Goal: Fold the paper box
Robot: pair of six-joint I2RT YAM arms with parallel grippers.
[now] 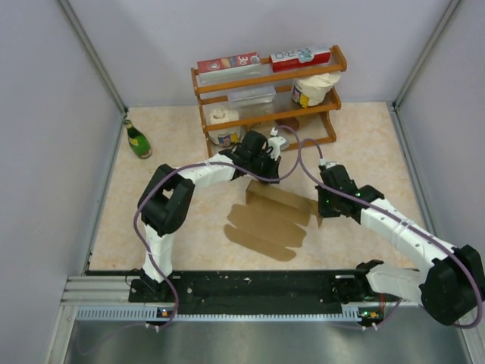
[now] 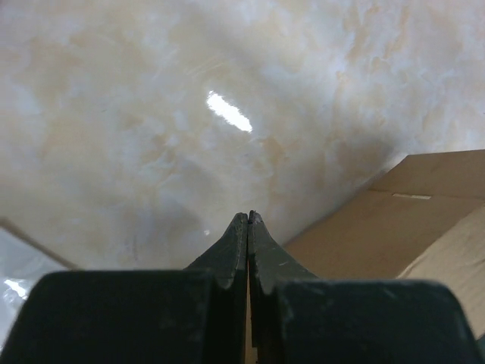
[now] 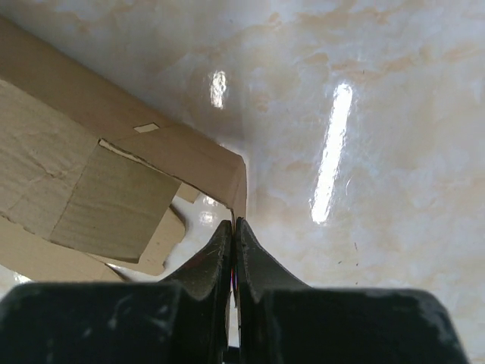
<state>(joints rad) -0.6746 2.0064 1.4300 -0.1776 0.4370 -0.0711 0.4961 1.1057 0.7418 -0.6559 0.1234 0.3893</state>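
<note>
Right gripper point(image 3: 234, 221): jaws fully closed, pinching the corner edge of a raised flap on the paper box point(image 1: 269, 224). Left gripper point(image 2: 248, 214): closed too, at that flap's other end. There's a tan sliver between its pads, can't tell if that's cardboard in the grip. Table point(image 1: 364, 144): marbled beige. Wooden rack point(image 1: 258, 79) at the back. Box mid-table, mostly flat, between both arms, in front of the rack. Green bottle point(image 1: 137, 139) far left.
</note>
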